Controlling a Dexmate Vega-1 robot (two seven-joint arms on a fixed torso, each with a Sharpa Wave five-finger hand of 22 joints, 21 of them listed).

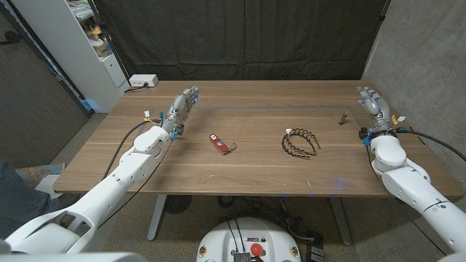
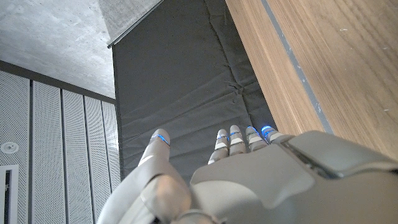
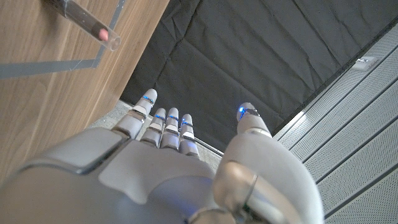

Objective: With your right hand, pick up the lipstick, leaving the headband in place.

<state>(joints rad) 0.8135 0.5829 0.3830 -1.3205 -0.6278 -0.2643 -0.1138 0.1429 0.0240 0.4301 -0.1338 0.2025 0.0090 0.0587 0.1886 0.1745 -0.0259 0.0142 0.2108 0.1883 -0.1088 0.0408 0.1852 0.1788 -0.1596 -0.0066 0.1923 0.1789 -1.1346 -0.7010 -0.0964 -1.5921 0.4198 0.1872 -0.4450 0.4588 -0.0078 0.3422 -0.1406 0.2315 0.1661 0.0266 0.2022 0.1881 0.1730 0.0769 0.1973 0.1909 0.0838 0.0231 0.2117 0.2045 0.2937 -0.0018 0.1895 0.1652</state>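
So the lipstick (image 1: 342, 118) is lying on the wooden surface (image 1: 247, 167) over on the robot's right side, toward the far edge. In the right wrist view you can see the lipstick (image 3: 87, 22) has a clear cap with a reddish tip showing through it. Nothing's touching it.

The right hand (image 1: 373, 103) is just beside it, further out toward the right edge, fingers apart and holding nothing. Same story from its own wrist cam, right hand (image 3: 180, 168) with fingers stretched out straight.

The headband (image 1: 300, 141) is a dark toothed one, sitting closer to the middle of the surface, nearer the robot than the lipstick and apart from it. Left of that there's a small red hanging scale (image 1: 218, 143).

The left hand (image 1: 182, 106) is way over on the left side, well apart from everything, fingers spread and empty. A white box (image 1: 142, 81) sits at the far left corner.
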